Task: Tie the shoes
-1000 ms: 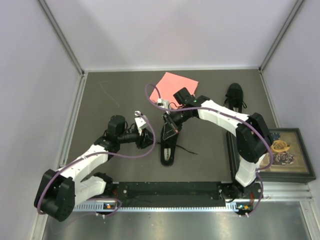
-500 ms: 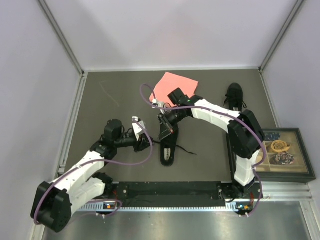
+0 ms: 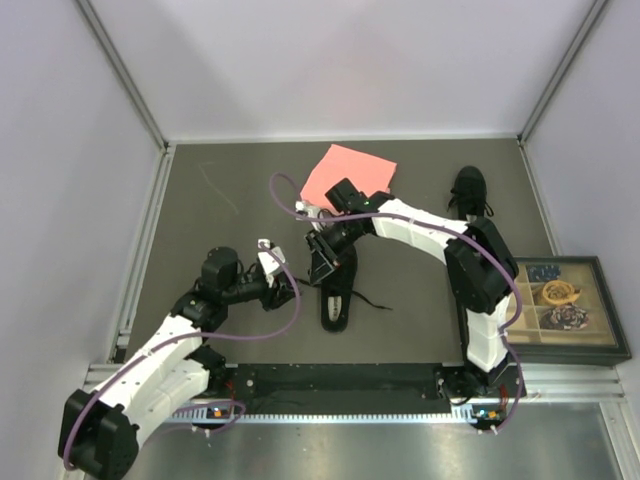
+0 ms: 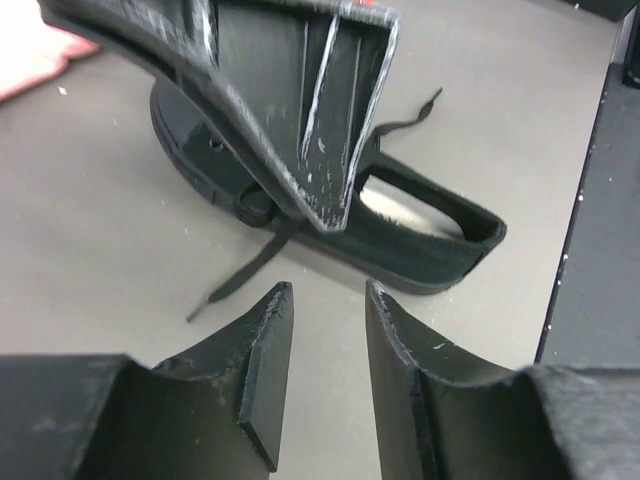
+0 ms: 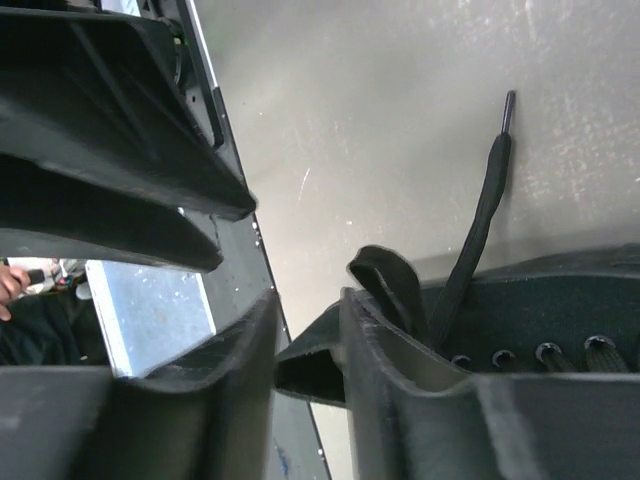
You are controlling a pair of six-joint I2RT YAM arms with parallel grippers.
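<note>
Tabletop (image 3: 230, 230): 2 shoes (image 3: 336, 300) (image 3: 470, 190), box (image 3: 570, 351) (trinkets (image 3: 560, 293) inside)

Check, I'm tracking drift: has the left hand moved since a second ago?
Yes. The left hand drew back toward the near edge, away from the pink cloth.

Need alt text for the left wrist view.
The left gripper is open and empty over the gray table, facing a black shoe with a pale insole. A loose lace trails from the shoe toward it; the right gripper hangs over the shoe's front.
</note>
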